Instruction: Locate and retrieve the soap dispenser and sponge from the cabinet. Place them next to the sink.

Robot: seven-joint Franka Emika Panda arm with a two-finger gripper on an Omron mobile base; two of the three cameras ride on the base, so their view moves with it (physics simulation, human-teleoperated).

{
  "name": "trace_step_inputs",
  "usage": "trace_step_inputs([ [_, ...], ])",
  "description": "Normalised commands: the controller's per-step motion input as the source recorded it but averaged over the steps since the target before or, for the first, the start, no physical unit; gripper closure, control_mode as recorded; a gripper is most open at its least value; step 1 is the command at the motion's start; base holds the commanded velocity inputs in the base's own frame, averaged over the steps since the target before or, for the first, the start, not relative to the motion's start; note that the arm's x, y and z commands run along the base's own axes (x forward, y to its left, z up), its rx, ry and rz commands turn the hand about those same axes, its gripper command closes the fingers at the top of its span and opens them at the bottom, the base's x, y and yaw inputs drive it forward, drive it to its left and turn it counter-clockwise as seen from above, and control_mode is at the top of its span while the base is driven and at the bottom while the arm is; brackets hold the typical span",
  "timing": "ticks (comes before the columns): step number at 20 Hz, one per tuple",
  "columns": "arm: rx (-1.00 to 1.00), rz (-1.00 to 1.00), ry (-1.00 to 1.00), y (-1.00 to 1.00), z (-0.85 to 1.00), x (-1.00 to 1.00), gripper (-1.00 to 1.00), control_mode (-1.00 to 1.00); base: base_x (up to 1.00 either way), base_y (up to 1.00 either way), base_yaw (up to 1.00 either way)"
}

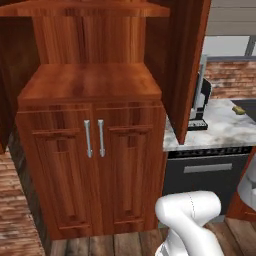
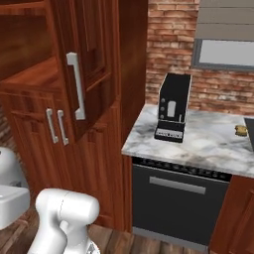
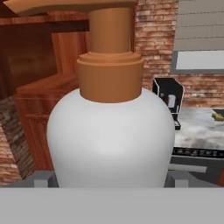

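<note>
Brick-walled kitchen, lower cabinet (image 1: 90,145) doors closed, end effector (image 3: 111,177) spread wide around soap dispenser (image 3: 111,135)

There was one soap dispenser (image 3: 111,131), one sponge (image 2: 241,130) and one black coffee machine (image 2: 172,107). The cabinet (image 1: 90,150) counted one, with two lower doors and two silver bar handles (image 1: 94,138) on them; a third, larger handle (image 2: 75,85) sat on one open upper door. One dishwasher front (image 2: 178,198), one window (image 2: 225,53)
</note>
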Motion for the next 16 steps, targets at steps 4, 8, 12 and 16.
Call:
trace_step_inputs([
  [4,0.0,0.0,0.0,0.0,0.0,0.0,1.0,1.0,0.09,-0.59,0.0],
  [8,0.0,0.0,0.0,0.0,0.0,0.0,1.0,1.0,0.28,-0.67,0.0],
  [12,0.0,0.0,0.0,0.0,0.0,0.0,1.0,1.0,0.31,-0.67,-0.01],
  [16,0.0,0.0,0.0,0.0,0.0,0.0,1.0,1.0,0.33,-0.69,-0.04],
])
